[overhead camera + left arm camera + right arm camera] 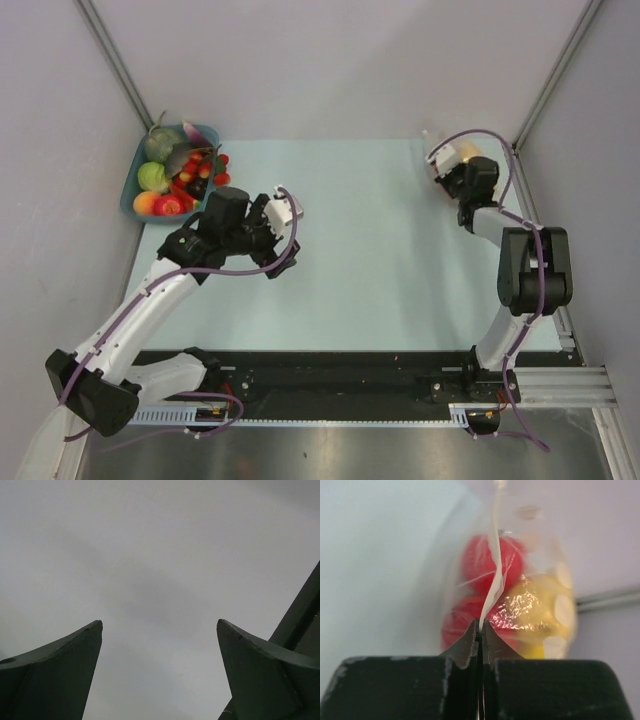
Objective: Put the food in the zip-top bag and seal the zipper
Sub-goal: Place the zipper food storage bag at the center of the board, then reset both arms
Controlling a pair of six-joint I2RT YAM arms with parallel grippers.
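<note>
The clear zip-top bag (520, 580) holds red (490, 560) and yellow (535, 610) toy food and hangs near the table's far right corner (452, 153). My right gripper (482, 623) is shut on the bag's whitish zipper strip (494, 575); it shows in the top view (447, 168) beside the bag. More food (185, 170) fills the blue basket (135, 195) at the far left. My left gripper (284, 236) is open and empty above the table near the basket; its wrist view shows only bare grey surface between the fingers (60, 670).
Grey walls enclose the table on the left, far and right sides. A dark strip (300, 620) crosses the left wrist view's right edge. The black rail (330, 385) runs along the near edge.
</note>
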